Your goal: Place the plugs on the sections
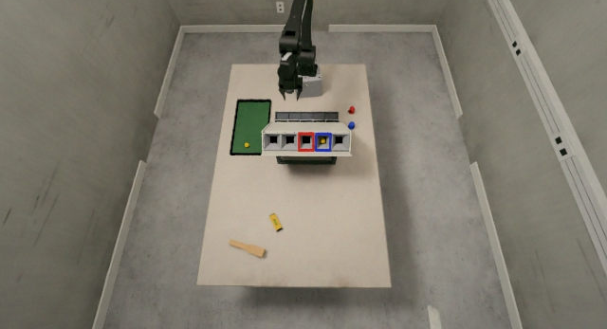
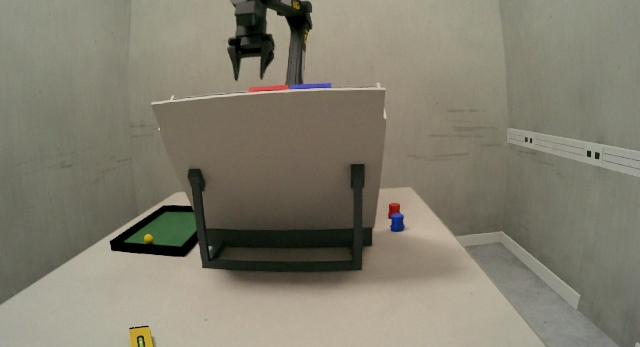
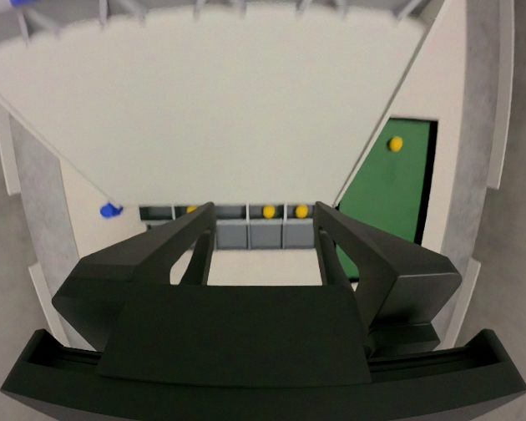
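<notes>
My gripper (image 1: 290,96) (image 2: 250,67) (image 3: 264,210) is open and empty, hanging behind the funnel box (image 1: 308,128) above the row of grey sections (image 1: 306,116) (image 3: 264,235). In the wrist view three yellow marbles lie in the sections: one (image 3: 191,209) partly behind my finger, and two more (image 3: 268,210) (image 3: 301,210) in the two sections nearest the green tray. The red-banded funnel (image 1: 305,134) looks empty. The blue-banded funnel (image 1: 322,134) holds a yellow marble (image 1: 322,140). The red plug (image 1: 351,110) (image 2: 394,209) and blue plug (image 1: 351,125) (image 2: 397,222) (image 3: 110,210) stand on the table beside the box.
A green tray (image 1: 249,120) (image 2: 170,227) (image 3: 386,190) holds one yellow marble (image 1: 247,144) (image 2: 148,238) (image 3: 395,143). The white cover (image 2: 280,152) (image 3: 209,113) hides the pipes. A yellow level (image 1: 275,222) (image 2: 140,336) and a wooden piece (image 1: 247,247) lie at the table's near end.
</notes>
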You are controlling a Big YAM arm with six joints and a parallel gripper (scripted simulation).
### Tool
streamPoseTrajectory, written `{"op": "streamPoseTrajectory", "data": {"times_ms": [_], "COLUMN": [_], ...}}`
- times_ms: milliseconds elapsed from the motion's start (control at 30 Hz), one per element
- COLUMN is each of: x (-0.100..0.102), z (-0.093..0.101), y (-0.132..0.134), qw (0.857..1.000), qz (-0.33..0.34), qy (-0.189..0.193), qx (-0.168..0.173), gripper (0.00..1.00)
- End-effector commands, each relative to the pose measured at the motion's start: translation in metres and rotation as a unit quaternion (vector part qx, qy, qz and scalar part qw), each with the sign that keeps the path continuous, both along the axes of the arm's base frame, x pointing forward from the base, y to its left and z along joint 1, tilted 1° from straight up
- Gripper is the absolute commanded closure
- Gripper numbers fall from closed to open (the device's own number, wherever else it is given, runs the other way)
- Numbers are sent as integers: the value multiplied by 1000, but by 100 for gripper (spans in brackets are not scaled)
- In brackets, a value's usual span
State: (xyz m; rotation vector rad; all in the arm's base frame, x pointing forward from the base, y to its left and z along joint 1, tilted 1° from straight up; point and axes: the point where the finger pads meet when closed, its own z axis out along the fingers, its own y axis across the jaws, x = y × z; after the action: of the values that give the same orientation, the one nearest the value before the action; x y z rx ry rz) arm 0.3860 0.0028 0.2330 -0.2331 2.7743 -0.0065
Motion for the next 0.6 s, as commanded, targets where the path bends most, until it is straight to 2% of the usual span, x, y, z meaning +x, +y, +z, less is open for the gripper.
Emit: {"op": "streamPoseTrajectory", "data": {"times_ms": [0, 267, 567], "x": [-28, -87, -101], "z": [-14, -61, -70], "y": [16, 38, 42], "qw": [999, 992, 989], "qz": [3, 0, -1], "qy": [33, 124, 144], "qx": [-1, -16, -19], "gripper": [41, 41, 41]}}
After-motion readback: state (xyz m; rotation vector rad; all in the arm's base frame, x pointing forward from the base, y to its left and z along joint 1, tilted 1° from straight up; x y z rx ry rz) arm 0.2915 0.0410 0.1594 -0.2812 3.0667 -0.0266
